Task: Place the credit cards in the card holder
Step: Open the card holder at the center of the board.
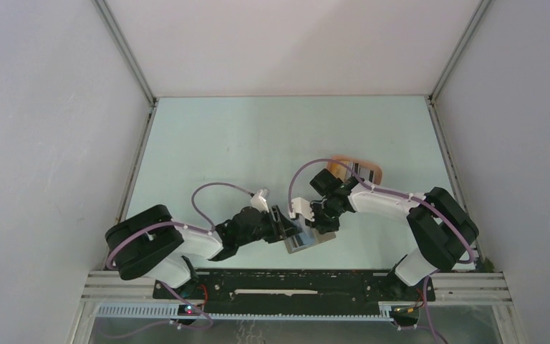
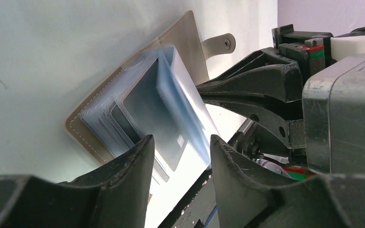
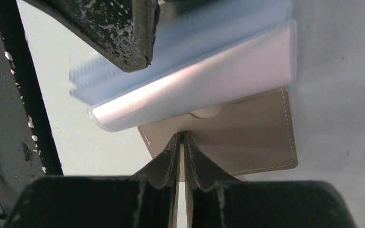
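Peach tray (image 1: 377, 170) on pale table (image 1: 258, 140)

Top cam overhead, far back; both wrist cams v. close, sharing the card holder (image 3: 247, 137).

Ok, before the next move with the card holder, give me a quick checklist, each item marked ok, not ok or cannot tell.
1. Card holder lying open: ok.
2. Clear sleeves lifted off the cover: ok.
3. Left end effector fingers on either side of the sleeves: ok. Firm grip on them: cannot tell.
4. Right end effector nearly closed: ok. Card between its fingers: cannot tell.
5. Cards waiting in the peach tray: cannot tell, the right arm covers most of it.
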Action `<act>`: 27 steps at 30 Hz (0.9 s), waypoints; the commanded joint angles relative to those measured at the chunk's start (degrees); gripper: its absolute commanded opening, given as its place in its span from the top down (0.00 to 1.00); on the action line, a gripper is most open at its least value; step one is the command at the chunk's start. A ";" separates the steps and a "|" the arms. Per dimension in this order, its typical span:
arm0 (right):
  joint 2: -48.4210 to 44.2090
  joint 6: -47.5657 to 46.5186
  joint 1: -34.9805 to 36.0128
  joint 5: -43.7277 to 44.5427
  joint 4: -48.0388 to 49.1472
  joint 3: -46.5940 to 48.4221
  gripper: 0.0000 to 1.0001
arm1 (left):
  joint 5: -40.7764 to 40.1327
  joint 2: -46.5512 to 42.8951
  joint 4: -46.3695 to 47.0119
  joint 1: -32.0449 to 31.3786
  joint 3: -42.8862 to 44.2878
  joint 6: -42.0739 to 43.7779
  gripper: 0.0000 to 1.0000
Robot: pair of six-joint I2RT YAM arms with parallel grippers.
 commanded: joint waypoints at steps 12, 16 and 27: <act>-1.11 2.10 -3.15 -4.53 -1.86 2.13 0.83 | 1.80 4.35 5.53 0.86 1.19 -1.29 0.48; -2.32 3.27 -5.26 -5.90 -2.62 2.87 0.79 | 1.65 4.79 4.67 1.03 1.57 -0.64 0.51; -11.16 3.47 -13.58 -7.15 -4.34 3.06 0.63 | 0.66 4.02 -2.62 1.23 3.70 3.24 0.58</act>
